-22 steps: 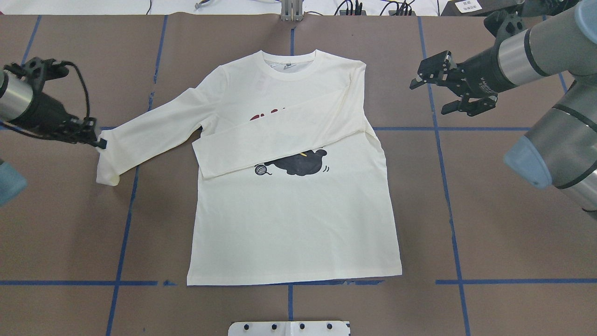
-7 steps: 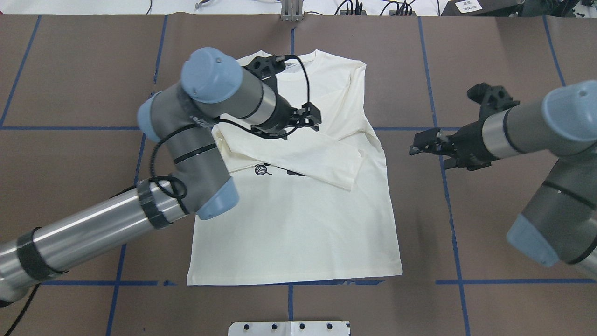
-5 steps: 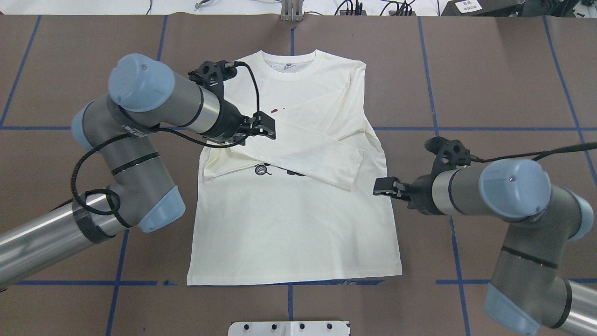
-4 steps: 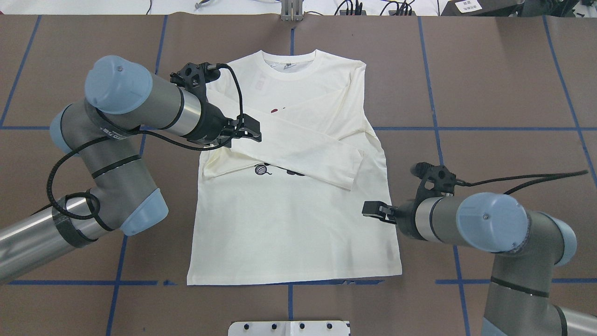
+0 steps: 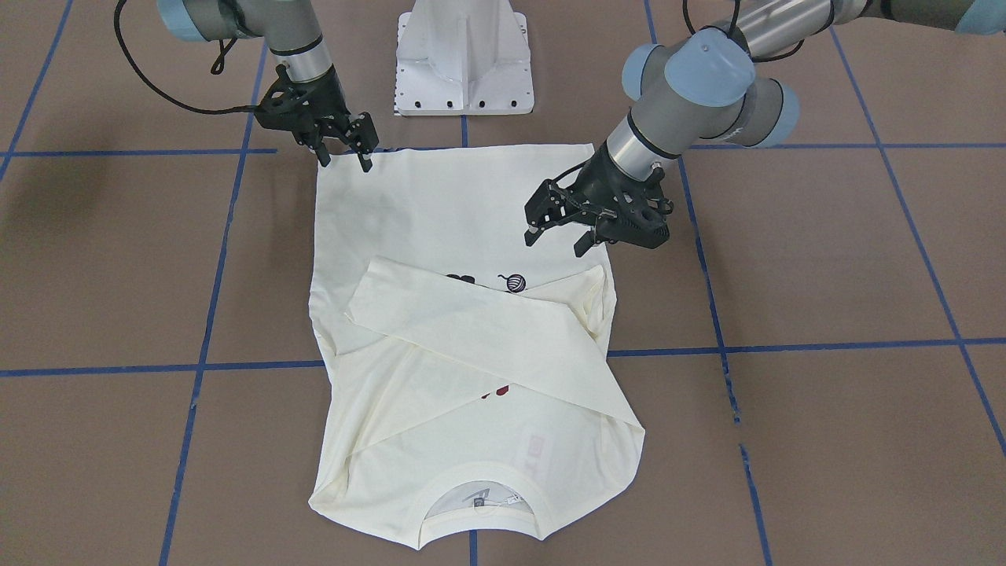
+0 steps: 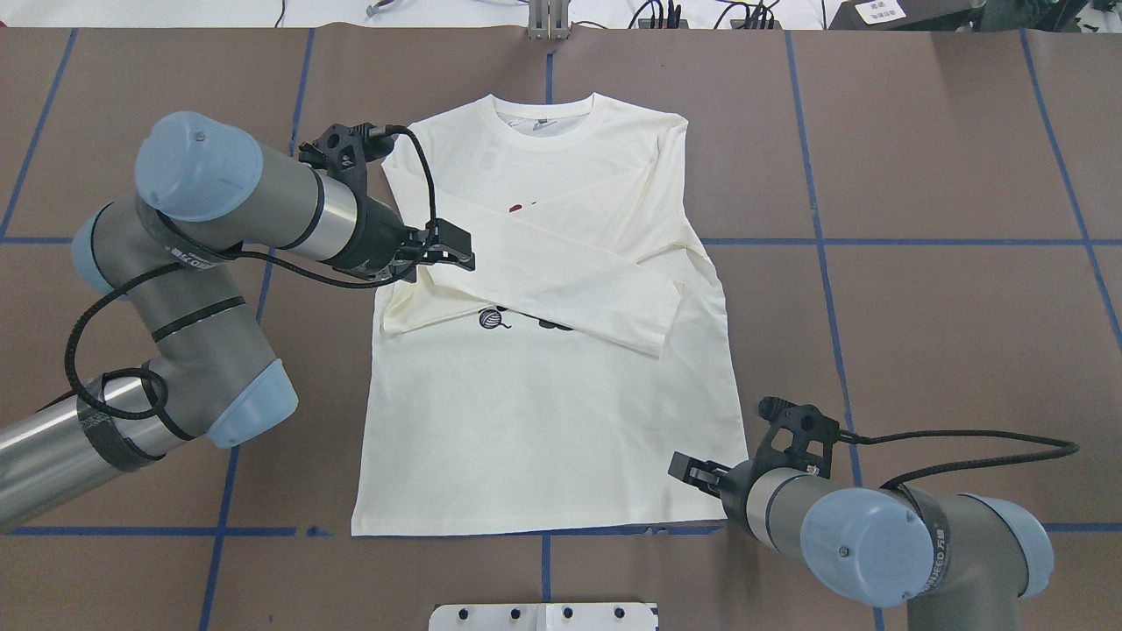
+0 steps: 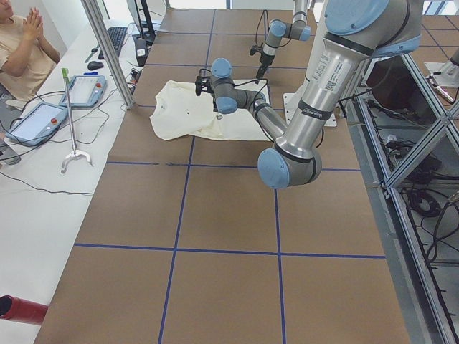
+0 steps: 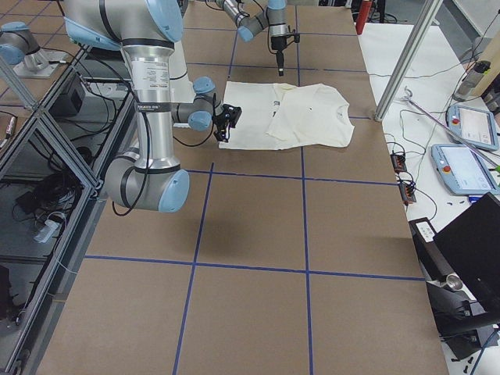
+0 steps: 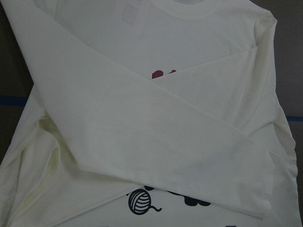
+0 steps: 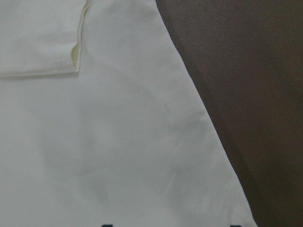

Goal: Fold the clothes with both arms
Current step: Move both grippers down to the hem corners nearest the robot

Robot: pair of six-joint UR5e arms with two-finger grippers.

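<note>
Across the middle of the overhead view, the cream T-shirt (image 6: 543, 421) is lying flat and face up on the brown table (image 6: 920, 350). Its ribbed neck (image 6: 543, 112) is pointing to the top of the frame, and its hem is running along a blue tape line (image 6: 964, 528) near the bottom. Both long sleeves are lying folded over the chest and crossing. The top sleeve (image 6: 570, 280) is slanting from upper left down to a cuff right of centre, while the lower sleeve (image 6: 614, 188) is slanting from the right shoulder down to the left edge. Together they are covering most of the print, with only a scrap of red lettering (image 6: 517, 209), a yarn ball (image 6: 493, 320) and a sliver of the black cat (image 6: 543, 322) showing. In the front-facing view the left gripper (image 5: 556, 240) is hanging right of centre above the shirt's body, just beside the yarn ball; its fingers are spread apart and grasping nothing. At the upper left of that view, near the white base (image 5: 464, 55), the right gripper (image 5: 343, 161) is sitting at the hem's corner with its fingers parted over the cloth just inside it. The cloth is not being pinched, and whether the tips are touching it cannot be told. The right wrist view is showing only the shirt's side edge, a cuff and bare table.
</note>
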